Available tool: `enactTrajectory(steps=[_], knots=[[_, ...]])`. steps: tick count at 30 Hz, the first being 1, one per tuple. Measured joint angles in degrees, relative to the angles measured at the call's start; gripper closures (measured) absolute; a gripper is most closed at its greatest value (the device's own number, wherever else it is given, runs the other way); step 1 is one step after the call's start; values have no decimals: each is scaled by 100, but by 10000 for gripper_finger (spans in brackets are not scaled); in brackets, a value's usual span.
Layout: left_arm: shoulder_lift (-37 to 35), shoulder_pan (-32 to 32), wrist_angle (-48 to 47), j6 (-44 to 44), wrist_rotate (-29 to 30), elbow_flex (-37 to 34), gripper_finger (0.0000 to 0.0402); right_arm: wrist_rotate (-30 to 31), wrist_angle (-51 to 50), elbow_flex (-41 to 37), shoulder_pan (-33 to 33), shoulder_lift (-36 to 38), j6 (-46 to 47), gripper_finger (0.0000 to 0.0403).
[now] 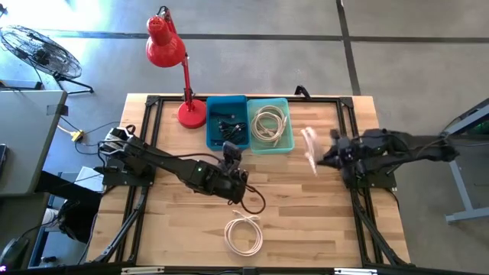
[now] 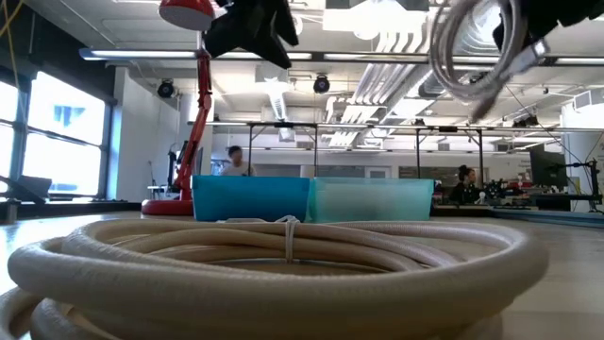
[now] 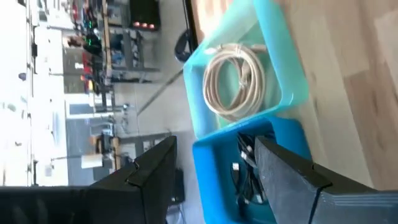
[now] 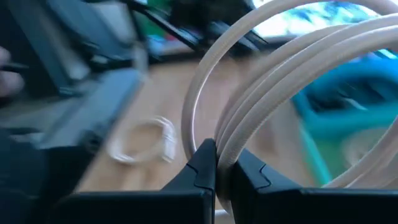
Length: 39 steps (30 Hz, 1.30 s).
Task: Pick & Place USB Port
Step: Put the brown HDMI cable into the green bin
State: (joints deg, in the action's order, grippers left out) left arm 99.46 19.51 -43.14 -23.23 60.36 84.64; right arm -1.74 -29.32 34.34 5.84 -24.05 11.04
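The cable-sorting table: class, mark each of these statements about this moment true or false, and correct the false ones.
1. The right gripper is shut on a white cable coil. True.
2. The light teal bin is empty. False: it holds a white coil.
3. Another white coil lies on the table. True.
4. The left gripper grips a cable. False: it is open, holding nothing.
5. The red lamp stands right of the bins. False: left.
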Motion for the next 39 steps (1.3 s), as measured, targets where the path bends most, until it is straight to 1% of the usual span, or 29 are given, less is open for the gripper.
enactTrajectory(steps=[4, 6, 10, 12, 13, 14, 16, 19, 23, 25, 28, 31, 33, 37, 39], knots=[[0, -2, 425, -577, -300, 0, 190, -486, 1288, -393, 343, -177, -224, 393], [0, -2, 672, -868, -461, 0, 190, -627, 1599, -464, 530, -307, -242, 393], [0, -39, 1399, -1616, -671, 0, 190, -525, 1916, -485, 937, -730, -270, 393], [0, -97, 1915, -1911, -1070, 0, 190, -504, 2231, -487, 1156, -1010, -410, 393], [0, -157, 2159, -1991, -1390, 0, 190, -523, 2429, -487, 1275, -1157, -499, 393], [0, -227, 2422, -2008, -1833, 0, 190, -550, 2635, -487, 1404, -1298, -599, 393], [0, -385, 2896, -1895, -2741, 0, 190, -572, 2967, -427, 1681, -1588, -761, 393], [0, -612, 3353, -1548, -3812, 4, 190, -433, 3081, -314, 2197, -1991, -982, 393], [0, -831, 3394, -1092, -4532, 4, 190, 182, 3047, -111, 2857, -2452, -1259, 393], [0, -923, 3522, -902, -4983, 4, 190, 491, 3032, 16, 3100, -2647, -1361, 393], [57, -1022, 3832, -644, -5797, 7, 190, 779, 2855, 216, 3302, -2891, -1411, 393], [90, -1067, 3931, -494, -6529, 2, 190, 984, 2708, 409, 3373, -3112, -1411, 393], [137, -1066, 4065, -475, -6771, 12, 190, 1021, 2652, 491, 3374, -3234, -1411, 393], [190, -1048, 3964, -452, -6754, -4, 190, 1104, 2649, 593, 3372, -3447, -1489, 393], [259, -1054, 4102, -449, -6750, 11, 190, 1220, 2651, 634, 3363, -3538, -1542, 393]])
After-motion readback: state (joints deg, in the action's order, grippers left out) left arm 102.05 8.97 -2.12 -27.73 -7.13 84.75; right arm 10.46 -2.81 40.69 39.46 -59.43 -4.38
